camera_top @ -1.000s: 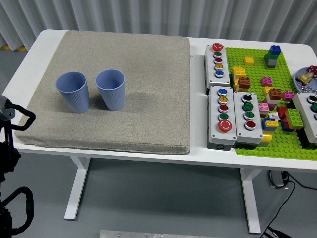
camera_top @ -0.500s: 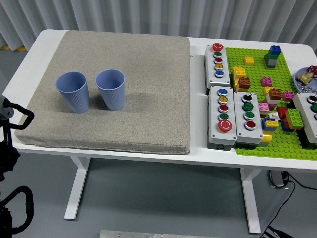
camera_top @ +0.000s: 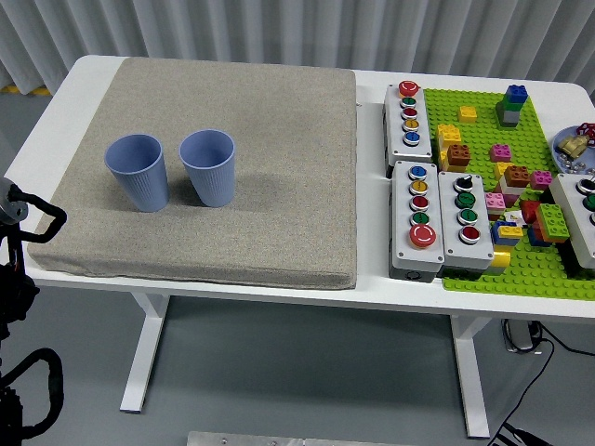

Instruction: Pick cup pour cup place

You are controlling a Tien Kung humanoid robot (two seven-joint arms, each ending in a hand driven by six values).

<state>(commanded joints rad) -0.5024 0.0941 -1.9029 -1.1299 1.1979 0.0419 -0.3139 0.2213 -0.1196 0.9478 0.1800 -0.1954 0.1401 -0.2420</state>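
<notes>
Far left, the left hand (camera_top: 23, 216) sits just off the bench's left edge, beside the near-left corner of the grey mat (camera_top: 279, 177). Only a black curled loop and a bit of grey joint show; the rest is cut off by the frame, so whether its fingers are spread or curled cannot be told. It has hold of nothing and touches neither cup. More black arm parts hang below it, off the white bench (camera_top: 372, 84).

On to the mat, which covers the left and middle of the bench. Two blue ribbed cups stand on its left half. The left cup (camera_top: 138, 172) is upright, mouth up, long axis vertical. Just beside it, apart by a narrow gap, the right cup (camera_top: 208, 166) is upright too, mouth up. Both interiors look dark blue; whether anything is inside cannot be made out.

Right of the mat, three grey button boxes: a narrow one (camera_top: 409, 115) toward the far edge, and two side by side (camera_top: 441, 218) toward the near edge, with coloured buttons. Beyond them lies a green brick baseplate (camera_top: 521, 269) scattered with coloured bricks (camera_top: 510, 104). At the right edge, another button box (camera_top: 581, 218) and a small dish (camera_top: 576, 149) are cut off by the frame.
</notes>
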